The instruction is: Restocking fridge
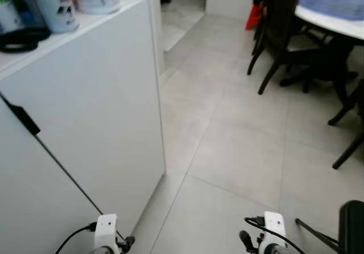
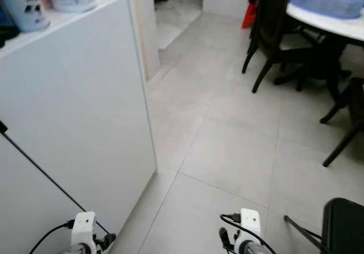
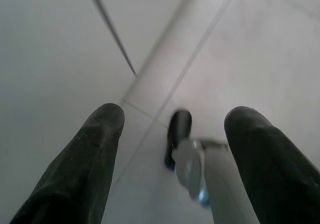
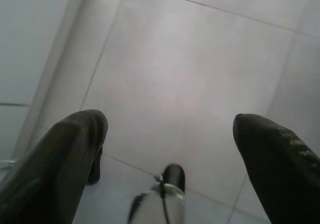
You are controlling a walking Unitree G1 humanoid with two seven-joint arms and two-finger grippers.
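— How are the fingers [image 3: 95, 149] of the left gripper [image 3: 172, 154] set?

— They are spread wide, with nothing held between them; floor tiles [image 1: 239, 146] and a white panel are seen past them. The right gripper [image 4: 167, 149] is spread just the same over bare floor. Both arms are hung low at the robot's sides, idle.

— Which step of the restocking is in hand?

— A walking or turning step, it is judged. Nothing is being carried, and no fridge door is being handled.

— Where is the fridge?

— It cannot be named with certainty. A tall white cabinet [image 1: 85, 123] is stood just beside the left arm; a dark seam and a small black handle [image 1: 23, 119] are seen on its near face. Containers [image 1: 57, 4] are kept on its top. Whether this is the fridge cannot be told.

— And its long axis?

— It is stood upright; the seamed face is turned toward the robot, and a plain side is turned to the open floor.

— What is called for next?

— Stock has to be found first, or the seamed panel faced squarely. A round worktop [image 1: 335, 21] with dark chairs [image 1: 278, 32] is stood well apart, to the right.
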